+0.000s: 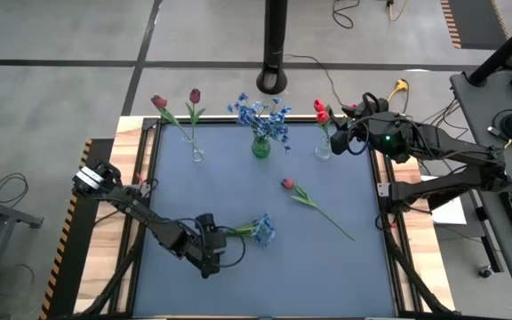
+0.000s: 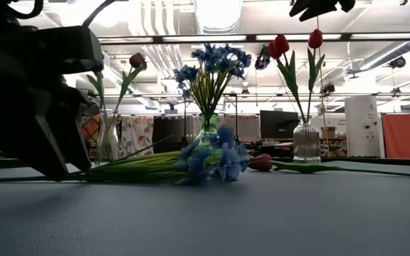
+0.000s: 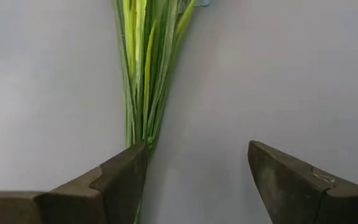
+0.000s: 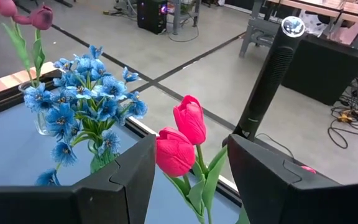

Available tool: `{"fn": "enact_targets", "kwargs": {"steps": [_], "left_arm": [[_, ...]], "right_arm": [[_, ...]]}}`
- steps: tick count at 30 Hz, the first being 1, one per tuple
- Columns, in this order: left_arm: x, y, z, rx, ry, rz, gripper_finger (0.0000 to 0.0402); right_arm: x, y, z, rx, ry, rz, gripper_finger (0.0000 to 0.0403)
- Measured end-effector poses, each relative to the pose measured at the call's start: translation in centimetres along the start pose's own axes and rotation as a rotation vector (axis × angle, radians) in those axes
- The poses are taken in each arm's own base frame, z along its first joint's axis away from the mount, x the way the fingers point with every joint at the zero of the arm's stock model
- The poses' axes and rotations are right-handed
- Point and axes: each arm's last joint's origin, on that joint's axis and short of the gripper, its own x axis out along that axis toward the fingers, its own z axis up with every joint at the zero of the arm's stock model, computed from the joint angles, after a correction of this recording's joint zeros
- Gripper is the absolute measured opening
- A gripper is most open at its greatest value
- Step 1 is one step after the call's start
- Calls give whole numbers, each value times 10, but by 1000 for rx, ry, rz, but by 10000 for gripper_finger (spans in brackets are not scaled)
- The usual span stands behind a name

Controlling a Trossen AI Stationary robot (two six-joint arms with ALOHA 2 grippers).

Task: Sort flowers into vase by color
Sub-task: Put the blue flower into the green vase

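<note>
A sprig of small blue blossoms (image 1: 263, 229) lies flat on the blue-grey mat, its green stem (image 3: 143, 74) pointing toward the table's left. My left gripper (image 3: 197, 149) is open and low over the stem's free end, which runs along the inner side of one finger (image 3: 126, 177). A red tulip (image 1: 288, 184) lies on the mat right of centre. My right gripper (image 1: 345, 133) is open, high at the far right, above the vase of red tulips (image 4: 182, 134). Its fingers are apart from them. My left gripper comes slanting down from the table's left, its fingers along the blue sprig's stem. The stem's free end (image 3: 145, 140) lies on the mat right beside one finger. I cannot tell whether that finger touches it.
Three vases stand along the far edge. A clear one with maroon tulips (image 1: 196, 153) is at the left. A green one with blue blossoms (image 1: 260, 147) is in the middle. A clear one with red tulips (image 1: 324, 147) is at the right. A black post (image 1: 275, 44) stands behind the table.
</note>
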Motion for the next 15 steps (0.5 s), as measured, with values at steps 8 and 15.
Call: {"fn": "enact_targets", "kwargs": {"steps": [8,15], "left_arm": [[5,8,-10,-14,-4,67,261],[8,12,-16,-36,-20,84,242]], "right_arm": [[-1,1,1,-9,-7,12,192],[-3,2,5,-3,-20,63,192]]}}
